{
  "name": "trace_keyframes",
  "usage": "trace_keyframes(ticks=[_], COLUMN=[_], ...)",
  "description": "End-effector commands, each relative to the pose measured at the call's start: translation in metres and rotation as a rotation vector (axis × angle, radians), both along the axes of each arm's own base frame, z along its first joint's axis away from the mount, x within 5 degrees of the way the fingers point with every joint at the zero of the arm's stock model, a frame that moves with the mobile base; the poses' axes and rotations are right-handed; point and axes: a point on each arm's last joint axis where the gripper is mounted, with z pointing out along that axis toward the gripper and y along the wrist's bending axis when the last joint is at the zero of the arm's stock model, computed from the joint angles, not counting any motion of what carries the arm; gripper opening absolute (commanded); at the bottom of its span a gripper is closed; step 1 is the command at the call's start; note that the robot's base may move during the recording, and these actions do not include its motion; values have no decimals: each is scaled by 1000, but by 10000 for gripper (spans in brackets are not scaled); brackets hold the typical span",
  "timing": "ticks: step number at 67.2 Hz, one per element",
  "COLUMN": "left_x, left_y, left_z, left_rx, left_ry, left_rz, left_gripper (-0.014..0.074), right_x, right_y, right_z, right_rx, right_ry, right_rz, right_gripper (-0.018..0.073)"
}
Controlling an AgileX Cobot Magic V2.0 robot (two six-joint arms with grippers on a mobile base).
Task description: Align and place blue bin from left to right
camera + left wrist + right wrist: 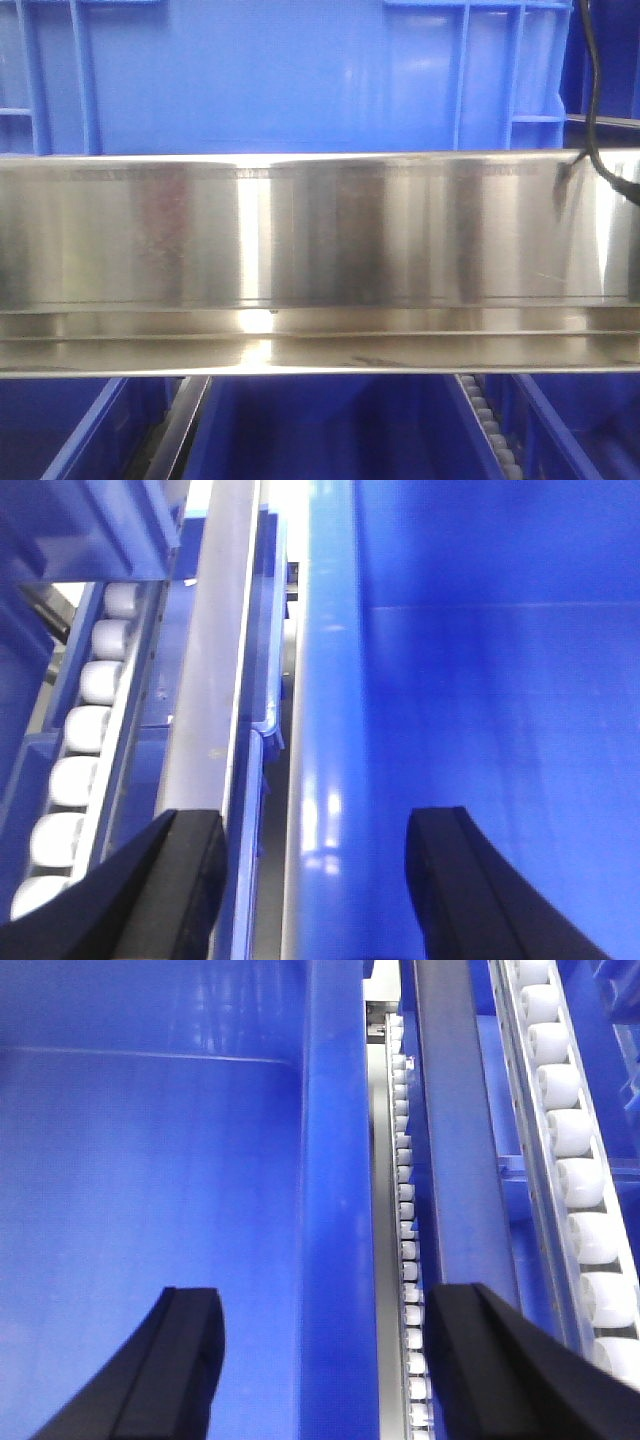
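Seen from the front, the blue bin (270,70) fills the upper part of the view. Its smooth side panel and ribbed corner posts rise behind a wide brushed-steel beam (320,230) that crosses the whole frame. A black cable (590,80) hangs down at the upper right. Below the beam are darker blue bins (330,430) and a strip of small rollers (490,420).

In the left wrist view, the left gripper (318,830) has its two black fingers spread wide apart. The bin's thick rim (320,680) runs straight up between them without being pinched. The bin's glossy inside lies to the right, and a grey rail (215,680) and a row of white rollers (80,740) lie to the left.

The right wrist view is a mirror of this. The right gripper (330,1300) is also spread wide, straddling the bin's opposite rim (330,1160) without clamping it. The bin's interior is on the left, and a fine roller strip (405,1210), a grey bar (455,1140) and larger white rollers (570,1140) are on the right.
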Motion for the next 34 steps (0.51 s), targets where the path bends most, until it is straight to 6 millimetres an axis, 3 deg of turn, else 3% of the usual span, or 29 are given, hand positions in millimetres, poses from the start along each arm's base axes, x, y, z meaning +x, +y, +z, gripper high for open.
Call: trace_keyframes(ticks=[1, 34], left_x=[0, 0], left_y=[3, 3], left_z=[4, 4], left_rx=[-6, -10], left_ry=[-16, -14], left_rz=[13, 14], left_gripper=[307, 307], right_x=[1, 1], right_y=[-4, -3], right_z=[5, 5], right_rx=[1, 3], right_ry=[-18, -22], right_rz=[-8, -7], right_gripper=[328, 328])
